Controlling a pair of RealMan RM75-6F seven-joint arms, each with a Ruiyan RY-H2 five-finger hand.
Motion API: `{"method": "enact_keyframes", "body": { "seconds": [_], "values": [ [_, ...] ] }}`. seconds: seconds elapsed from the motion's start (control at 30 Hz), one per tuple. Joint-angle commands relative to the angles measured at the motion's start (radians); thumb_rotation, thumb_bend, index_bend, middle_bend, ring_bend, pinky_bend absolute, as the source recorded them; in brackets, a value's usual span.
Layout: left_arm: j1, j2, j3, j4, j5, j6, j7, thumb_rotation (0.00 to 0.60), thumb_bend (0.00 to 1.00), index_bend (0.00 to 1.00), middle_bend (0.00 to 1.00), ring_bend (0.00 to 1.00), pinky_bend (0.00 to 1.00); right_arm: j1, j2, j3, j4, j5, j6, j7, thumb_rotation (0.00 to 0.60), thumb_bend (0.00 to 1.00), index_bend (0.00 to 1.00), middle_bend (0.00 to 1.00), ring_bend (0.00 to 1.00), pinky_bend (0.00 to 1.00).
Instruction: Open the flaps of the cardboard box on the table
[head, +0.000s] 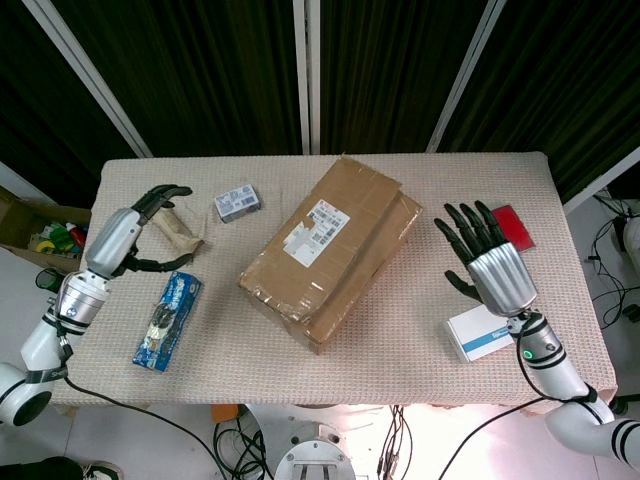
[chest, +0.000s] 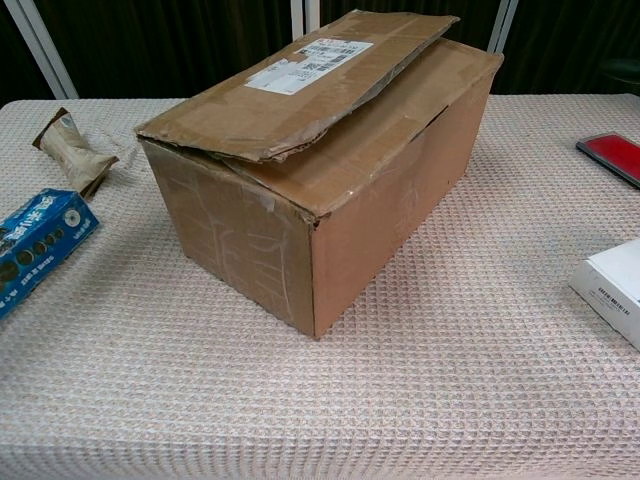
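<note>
At the far left of the head view, the left hand (head: 128, 232) hovered over the left edge of the table (head: 400, 320), fingers spread and curved, holding nothing; the chest view did not show it. Just right of it lay a crumpled tan packet (head: 183, 232), seen too at the upper left of the chest view (chest: 72, 150), and below that a long blue snack box (head: 166, 320) lay lengthwise near the front left, its end showing at the left edge of the chest view (chest: 35, 245). A small blue-grey box (head: 237, 202) sat further back, between the packet and the cardboard box (head: 330, 250). The cardboard box stood at the centre of the table, turned at an angle, with no hand touching it; in the chest view (chest: 320, 170) its top flaps (chest: 300, 85) lay down, the upper one bearing a white shipping label (chest: 310, 62) and bowed a little above the flap beneath. To the right, the right hand (head: 490, 268) was held above the cloth with palm down and fingers fanned wide, empty, well apart from the box. Just right of its fingers lay a red flat item (head: 512, 224), visible at the right edge of the chest view (chest: 612, 155), and below the hand sat a white box (head: 480, 335) with a blue side, partly under the wrist.
</note>
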Motion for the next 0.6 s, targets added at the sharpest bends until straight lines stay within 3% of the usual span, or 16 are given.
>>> {"method": "enact_keyframes", "body": {
  "seconds": [0.03, 0.3, 0.6],
  "values": [
    [0.011, -0.002, 0.005, 0.012, -0.003, 0.013, 0.012, 0.49, 0.21, 0.13, 0.17, 0.11, 0.25, 0.088, 0.05, 0.044, -0.103, 0.055, -0.149, -0.124, 0.6, 0.08, 0.0, 0.0, 0.0, 0.0],
    [0.034, 0.01, 0.014, 0.025, 0.001, 0.041, 0.021, 0.486, 0.22, 0.13, 0.17, 0.11, 0.25, 0.218, -0.054, 0.108, -0.089, 0.151, -0.302, -0.217, 0.6, 0.08, 0.0, 0.0, 0.0, 0.0],
    [0.063, 0.017, 0.033, 0.066, 0.007, 0.064, 0.002, 0.489, 0.22, 0.13, 0.17, 0.11, 0.25, 0.282, -0.161, 0.103, 0.005, 0.201, -0.36, -0.247, 0.6, 0.08, 0.0, 0.0, 0.0, 0.0]
  ]
}}
